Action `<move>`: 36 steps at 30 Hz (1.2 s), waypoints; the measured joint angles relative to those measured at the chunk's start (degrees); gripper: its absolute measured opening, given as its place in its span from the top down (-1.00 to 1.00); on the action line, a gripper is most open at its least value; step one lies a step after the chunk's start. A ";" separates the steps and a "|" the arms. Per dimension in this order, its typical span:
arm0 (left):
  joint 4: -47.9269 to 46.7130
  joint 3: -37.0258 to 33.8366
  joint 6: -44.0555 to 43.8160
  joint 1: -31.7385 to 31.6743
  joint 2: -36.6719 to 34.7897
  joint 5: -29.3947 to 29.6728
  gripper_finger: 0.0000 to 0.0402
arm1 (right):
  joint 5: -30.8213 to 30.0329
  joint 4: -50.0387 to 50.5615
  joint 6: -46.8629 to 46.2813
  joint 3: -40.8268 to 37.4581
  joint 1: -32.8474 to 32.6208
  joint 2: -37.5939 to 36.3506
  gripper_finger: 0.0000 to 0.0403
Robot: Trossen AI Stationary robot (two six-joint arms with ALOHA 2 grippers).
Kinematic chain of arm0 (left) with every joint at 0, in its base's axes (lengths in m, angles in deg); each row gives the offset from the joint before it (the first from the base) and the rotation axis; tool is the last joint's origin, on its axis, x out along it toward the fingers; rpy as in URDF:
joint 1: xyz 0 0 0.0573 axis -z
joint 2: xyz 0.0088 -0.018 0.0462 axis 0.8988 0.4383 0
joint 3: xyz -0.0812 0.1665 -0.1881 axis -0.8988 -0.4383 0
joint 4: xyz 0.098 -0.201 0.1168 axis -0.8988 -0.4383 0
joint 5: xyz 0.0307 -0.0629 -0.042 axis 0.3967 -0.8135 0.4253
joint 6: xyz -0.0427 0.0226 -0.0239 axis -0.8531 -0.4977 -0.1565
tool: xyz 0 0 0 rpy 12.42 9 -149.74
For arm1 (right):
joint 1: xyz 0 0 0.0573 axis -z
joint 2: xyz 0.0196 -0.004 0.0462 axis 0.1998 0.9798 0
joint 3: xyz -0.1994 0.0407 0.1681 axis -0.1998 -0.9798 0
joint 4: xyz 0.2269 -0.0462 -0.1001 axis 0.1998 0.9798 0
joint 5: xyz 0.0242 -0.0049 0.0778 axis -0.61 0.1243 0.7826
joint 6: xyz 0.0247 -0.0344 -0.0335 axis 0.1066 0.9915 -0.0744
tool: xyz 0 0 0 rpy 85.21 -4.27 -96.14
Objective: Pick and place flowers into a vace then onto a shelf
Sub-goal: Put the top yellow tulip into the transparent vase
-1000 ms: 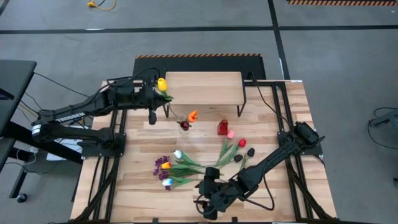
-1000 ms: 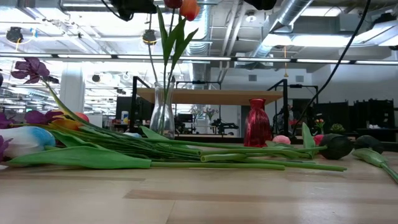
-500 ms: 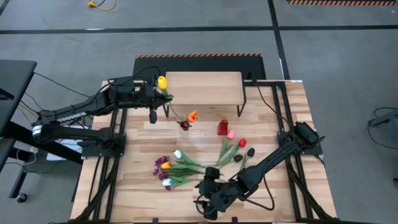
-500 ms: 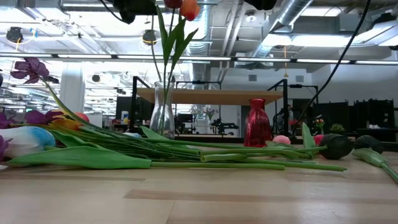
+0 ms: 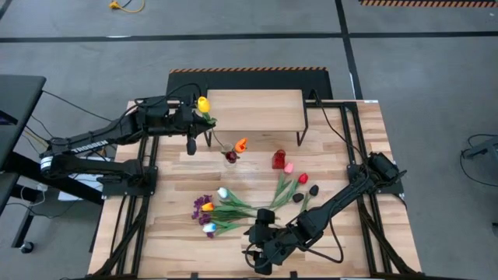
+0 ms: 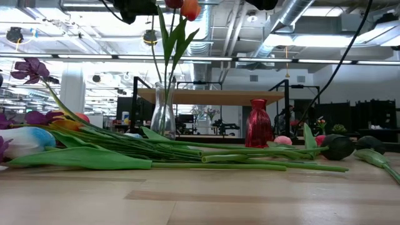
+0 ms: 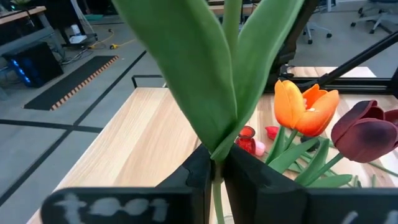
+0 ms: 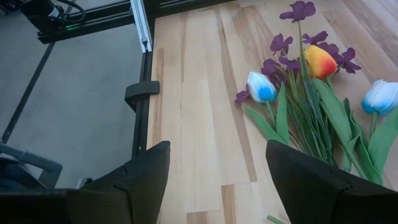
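My left gripper [image 5: 191, 124] is shut on a yellow tulip [image 5: 203, 104] above the table's far left, by the shelf [image 5: 253, 109]. The tulip's stem slants down toward a clear glass vase [image 6: 164, 112]. Whether its end is inside, I cannot tell. The vase holds an orange tulip [image 7: 305, 106] and a dark tulip [image 7: 367, 127]. More flowers [image 5: 222, 208] lie flat on the tabletop. My right gripper [image 8: 217, 180] stands open above the near edge, just short of that pile. My left gripper pinches the yellow tulip's stem [image 7: 216, 163] between its two fingers, just below where the broad leaves [image 7: 205, 81] branch off. The fingers come nearly level from the table's left and lie across the stem. The head stands above the fingers, clear of the table.
A red vase [image 5: 278, 159] stands between the clear vase and a second group of tulips [image 5: 296, 185] on the right. The shelf's black legs [image 5: 302, 132] stand behind it. Bare planks [image 8: 199, 93] lie left of the flower pile.
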 joint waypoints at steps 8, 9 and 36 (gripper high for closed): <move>-0.48 0.00 -0.56 0.00 0.00 -0.02 0.88 | -0.02 -0.02 0.00 0.00 0.00 0.00 -0.29; -0.63 0.00 -0.56 0.00 0.00 -0.02 0.88 | -0.02 -0.02 0.00 0.00 0.00 0.00 -0.29; 0.46 0.02 -0.08 0.00 0.00 -2.43 0.73 | -0.04 -0.02 0.02 0.00 0.04 0.00 -0.29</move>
